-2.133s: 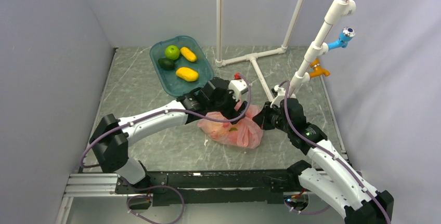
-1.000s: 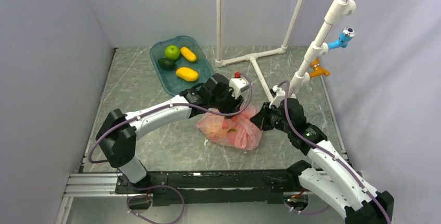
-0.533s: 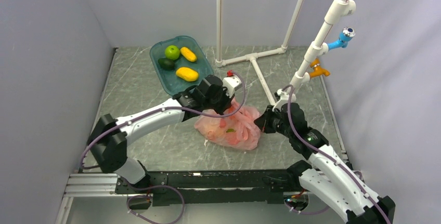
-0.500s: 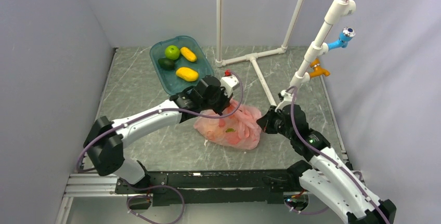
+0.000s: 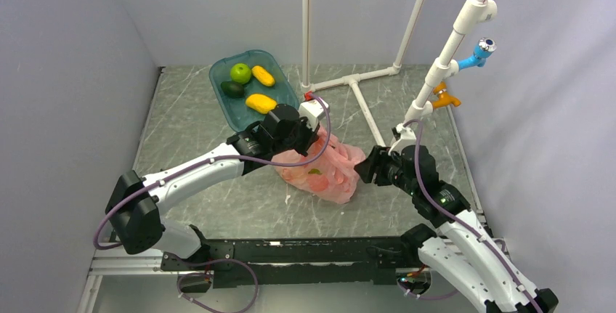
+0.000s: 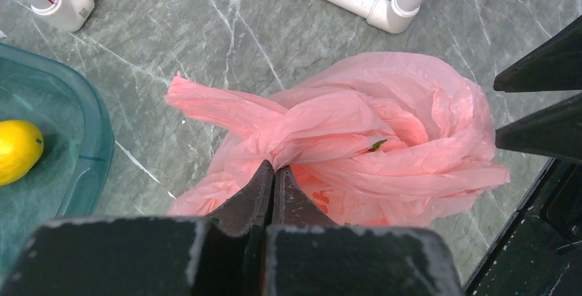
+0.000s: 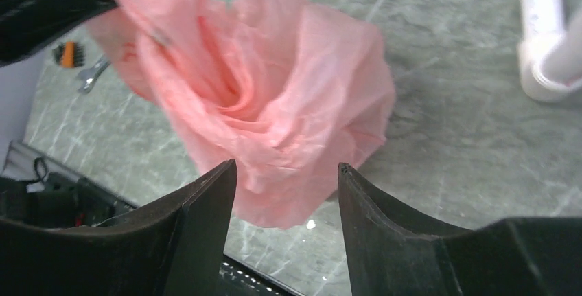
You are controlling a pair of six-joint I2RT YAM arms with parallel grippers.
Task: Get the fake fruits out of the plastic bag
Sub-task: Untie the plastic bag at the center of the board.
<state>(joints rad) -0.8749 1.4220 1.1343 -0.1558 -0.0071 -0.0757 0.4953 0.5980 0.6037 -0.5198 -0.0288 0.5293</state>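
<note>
**Bag pinched, fruits mostly hidden**

The pink bag [image 5: 319, 171] lies mid-worktop [image 5: 196, 131] between the arms. The left jaws are clamped on a twisted fold of its film. The right jaws stand apart at its right side, contact unclear. The fruits inside are veiled; only a green fleck [image 6: 376, 145] shows.

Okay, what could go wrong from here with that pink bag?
1. The left gripper is shut on just a thin fold of the crinkly pink plastic bag; if pulled, the film could slip free or tear.
2. The right gripper is open, holding nothing, so the whole bag may drag along instead of opening.
</note>
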